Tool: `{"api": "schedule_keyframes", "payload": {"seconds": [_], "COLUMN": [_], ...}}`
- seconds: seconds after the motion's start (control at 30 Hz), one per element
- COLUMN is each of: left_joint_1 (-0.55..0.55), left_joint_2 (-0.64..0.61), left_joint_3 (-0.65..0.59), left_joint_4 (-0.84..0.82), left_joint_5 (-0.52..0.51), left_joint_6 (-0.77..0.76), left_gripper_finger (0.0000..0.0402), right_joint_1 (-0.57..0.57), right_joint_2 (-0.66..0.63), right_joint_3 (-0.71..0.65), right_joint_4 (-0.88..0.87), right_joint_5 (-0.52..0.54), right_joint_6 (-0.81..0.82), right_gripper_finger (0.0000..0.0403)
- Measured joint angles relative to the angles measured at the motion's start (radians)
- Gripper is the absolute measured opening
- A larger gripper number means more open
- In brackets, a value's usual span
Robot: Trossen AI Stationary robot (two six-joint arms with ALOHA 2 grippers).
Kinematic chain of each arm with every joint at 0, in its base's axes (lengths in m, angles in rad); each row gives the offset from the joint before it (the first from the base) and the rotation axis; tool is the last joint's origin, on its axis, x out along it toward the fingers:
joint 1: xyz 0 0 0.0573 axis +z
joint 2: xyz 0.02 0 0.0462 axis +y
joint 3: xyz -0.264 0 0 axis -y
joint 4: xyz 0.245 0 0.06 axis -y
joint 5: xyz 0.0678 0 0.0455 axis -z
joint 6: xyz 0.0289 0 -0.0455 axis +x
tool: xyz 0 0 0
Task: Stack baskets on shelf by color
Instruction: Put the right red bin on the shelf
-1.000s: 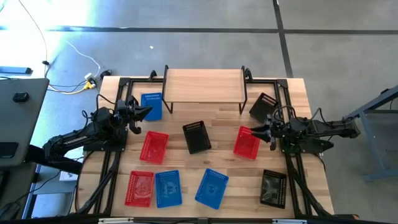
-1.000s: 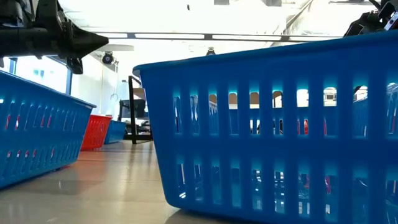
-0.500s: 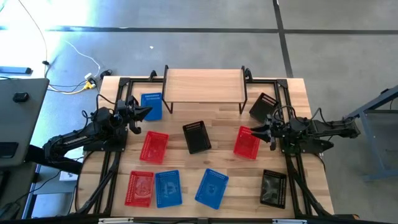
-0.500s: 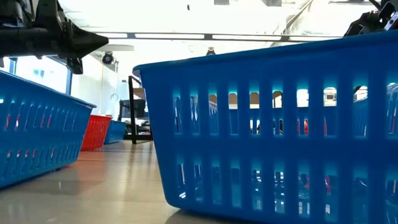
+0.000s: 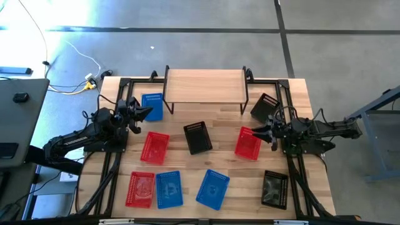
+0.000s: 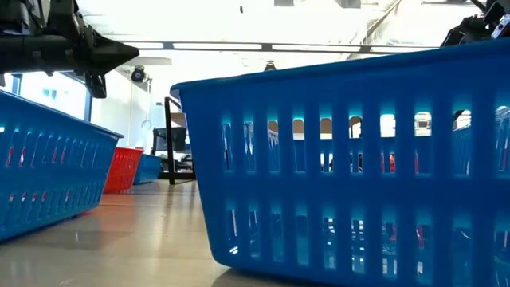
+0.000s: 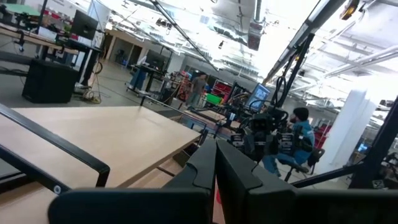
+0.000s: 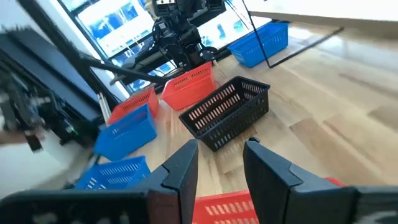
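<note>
Nine baskets stand bottom-down on the wooden table; none is on the shelf [image 5: 205, 86]. Blue ones: [image 5: 152, 106], [image 5: 169, 189], [image 5: 212, 189]. Red ones: [image 5: 154, 147], [image 5: 248, 142], [image 5: 140, 189]. Black ones: [image 5: 197, 137], [image 5: 275, 189], and one turned askew by the shelf's right legs [image 5: 265, 107]. My left gripper [image 5: 149, 111] hovers shut over the far blue basket's near edge, well above the table [image 6: 131, 52]. My right gripper [image 5: 252, 131] hovers open over the far end of the right red basket [image 8: 230, 205], touching nothing.
Black arm frames run along both table sides [image 5: 112, 169] [image 5: 294, 169]. The shelf's thin black legs [image 5: 244, 106] stand near the askew black basket. Bare tabletop lies under and in front of the shelf [image 5: 212, 119]. People and desks show in the room beyond [image 7: 301, 130].
</note>
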Motion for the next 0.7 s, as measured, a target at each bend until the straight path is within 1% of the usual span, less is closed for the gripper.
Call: {"api": "schedule_keyframes", "payload": {"seconds": [0.13,0.2,0.33,0.5,0.7], "left_joint_1": [0.0,0.0,0.0,0.0,0.0], "left_joint_2": [0.0,0.0,0.0,0.0,0.0], "left_joint_3": [0.0,0.0,0.0,0.0,0.0], "left_joint_4": [0.0,0.0,0.0,0.0,0.001], "left_joint_5": [0.0,0.0,0.0,0.0,0.0], "left_joint_6": [0.0,0.0,-0.024,-0.095,-0.098], "left_gripper_finger": [0.0,0.0,0.0,0.0,0.0], "right_joint_1": [0.0,0.0,0.0,0.0,0.0], "right_joint_2": [0.0,0.0,0.0,0.0,0.0], "right_joint_3": [-0.001,-0.001,-0.001,-0.001,-0.001], "right_joint_4": [0.008,0.009,0.023,0.047,0.143], "right_joint_5": [0.038,0.059,0.061,0.063,0.061], "right_joint_6": [0.142,0.16,0.187,0.342,0.468], "right_gripper_finger": [0.0114,0.0114,0.0114,0.0114,0.0114]}}
